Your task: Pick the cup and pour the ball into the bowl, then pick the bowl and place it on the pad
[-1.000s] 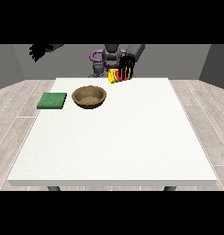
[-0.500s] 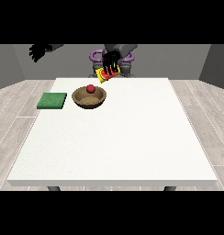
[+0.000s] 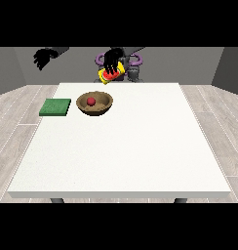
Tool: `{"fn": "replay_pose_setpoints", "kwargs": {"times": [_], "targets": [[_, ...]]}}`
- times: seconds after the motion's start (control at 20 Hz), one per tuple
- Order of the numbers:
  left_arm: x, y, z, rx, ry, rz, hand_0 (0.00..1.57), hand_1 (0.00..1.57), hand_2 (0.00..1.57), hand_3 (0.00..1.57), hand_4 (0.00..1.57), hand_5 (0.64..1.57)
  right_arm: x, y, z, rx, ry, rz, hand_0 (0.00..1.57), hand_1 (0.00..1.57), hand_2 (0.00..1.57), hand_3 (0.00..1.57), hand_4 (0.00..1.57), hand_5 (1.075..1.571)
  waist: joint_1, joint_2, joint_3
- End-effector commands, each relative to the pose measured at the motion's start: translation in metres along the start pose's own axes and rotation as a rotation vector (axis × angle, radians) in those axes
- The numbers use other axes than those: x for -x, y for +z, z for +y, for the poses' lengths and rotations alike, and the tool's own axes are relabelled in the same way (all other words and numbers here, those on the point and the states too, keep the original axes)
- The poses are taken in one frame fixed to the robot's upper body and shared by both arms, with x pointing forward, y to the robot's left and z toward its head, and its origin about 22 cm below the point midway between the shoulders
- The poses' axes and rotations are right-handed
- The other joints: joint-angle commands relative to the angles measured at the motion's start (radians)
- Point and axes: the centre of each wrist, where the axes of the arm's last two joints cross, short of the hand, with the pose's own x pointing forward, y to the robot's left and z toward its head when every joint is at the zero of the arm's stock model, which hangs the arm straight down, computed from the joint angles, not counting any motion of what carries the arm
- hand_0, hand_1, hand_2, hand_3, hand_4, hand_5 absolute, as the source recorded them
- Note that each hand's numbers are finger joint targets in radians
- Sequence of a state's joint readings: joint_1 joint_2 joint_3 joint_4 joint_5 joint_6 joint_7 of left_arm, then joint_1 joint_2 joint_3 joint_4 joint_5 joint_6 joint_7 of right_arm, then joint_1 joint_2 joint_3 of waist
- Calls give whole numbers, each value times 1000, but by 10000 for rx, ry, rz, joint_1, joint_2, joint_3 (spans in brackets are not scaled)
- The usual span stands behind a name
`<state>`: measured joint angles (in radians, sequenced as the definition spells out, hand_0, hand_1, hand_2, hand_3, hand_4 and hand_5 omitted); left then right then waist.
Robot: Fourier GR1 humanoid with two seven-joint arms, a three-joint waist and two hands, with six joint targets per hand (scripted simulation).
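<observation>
A brown bowl stands on the white table at its far left part. Inside it lies a red ball. Left of the bowl a flat green pad rests on the table. Above the table's far edge, just behind and right of the bowl, the hand at the view's right is shut on a yellow cup. The cup is tilted and shows the red on its outside. The hand at the view's left hangs in the air, high above the pad, with relaxed fingers and nothing in it.
The robot's grey body with purple rings stands behind the table's far edge. Grey wooden floor lies all around the table.
One second ago the bowl was empty; the ball now lies in it. The hand with the cup has moved left towards the bowl and tilted the cup.
</observation>
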<state>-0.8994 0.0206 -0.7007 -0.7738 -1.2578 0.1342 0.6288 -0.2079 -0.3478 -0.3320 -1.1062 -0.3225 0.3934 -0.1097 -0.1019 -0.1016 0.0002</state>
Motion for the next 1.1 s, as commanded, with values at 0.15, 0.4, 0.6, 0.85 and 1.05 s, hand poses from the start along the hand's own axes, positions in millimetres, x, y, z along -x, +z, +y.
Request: {"fn": "replay_pose_setpoints", "kwargs": {"times": [0.15, 0.4, 0.6, 0.85, 1.05], "targets": [[49, 11, -17, -807, 3952, 866, 380, 380, 1571, 1259, 1212, 1567, -4, 10, -18, 824, -95, -426, 0, 0, 0, 0, 701, 1570, 952, 458, -24], [46, 7, 32, -2855, 9586, 1716, 974, 974, 928, 577, 1236, 1571, -11, -7, -8, 764, -337, -636, 0, 0, 0, 0, 711, 1570, 1487, 1927, -106], [80, 2, 83, -3418, 13920, 1829, 0, 0, 0, 0, 531, 1545, -6, -18, 10, 938, -698, -772, 0, 0, 0, 0, 696, 1570, 1850, 2297, -188], [135, 9, 99, -3052, 16975, 193, 0, 0, 0, 0, 0, 1451, 9, -6, 8, 2077, -838, -868, 0, 0, 0, 0, 607, 1571, 3106, 2706, -111], [216, 7, 109, -2836, 17564, -1223, 0, 0, 0, 0, 235, 1490, 4, -14, 18, 2520, -1057, -1251, 0, 0, 0, 0, 0, 1570, 3635, 3089, -52]]}}
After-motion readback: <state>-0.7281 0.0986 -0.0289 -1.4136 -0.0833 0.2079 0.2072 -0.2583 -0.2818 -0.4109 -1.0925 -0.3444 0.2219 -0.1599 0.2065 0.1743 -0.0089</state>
